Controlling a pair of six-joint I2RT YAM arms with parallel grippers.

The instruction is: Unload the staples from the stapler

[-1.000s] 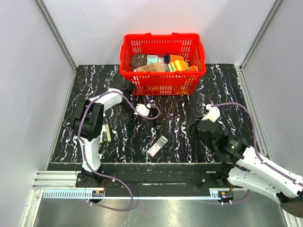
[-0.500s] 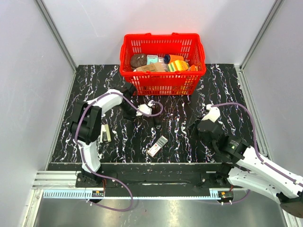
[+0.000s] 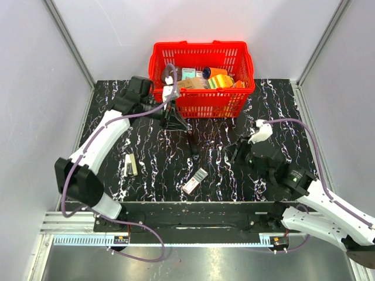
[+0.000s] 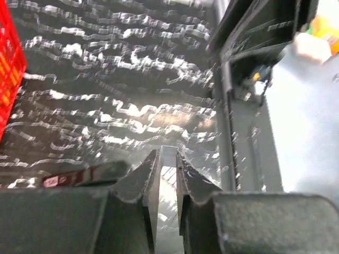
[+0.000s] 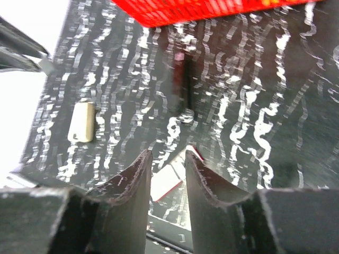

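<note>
The slim black stapler (image 3: 194, 145) (image 5: 183, 84) lies on the marbled mat in front of the red basket. My left gripper (image 3: 176, 124) (image 4: 168, 156) hangs near the basket's front left corner, up and left of the stapler. Its jaws are shut on a narrow grey metal strip (image 4: 168, 153) at their tips, staples by the look of it. My right gripper (image 3: 235, 152) (image 5: 165, 156) hovers right of the stapler, pointing towards it. Its jaws are open a little with nothing between them.
The red basket (image 3: 202, 105) (image 5: 212, 10) (image 4: 8, 69), full of goods, stands at the back. A cream oblong object (image 3: 131, 164) (image 5: 82, 121) lies at the left. A red-and-white box (image 3: 195, 181) (image 5: 169, 177) lies near the front edge. Aluminium posts frame the cell.
My left arm stretched out and carried its gripper back toward the basket's front left. My right gripper edged toward the stapler and its jaws widened.
</note>
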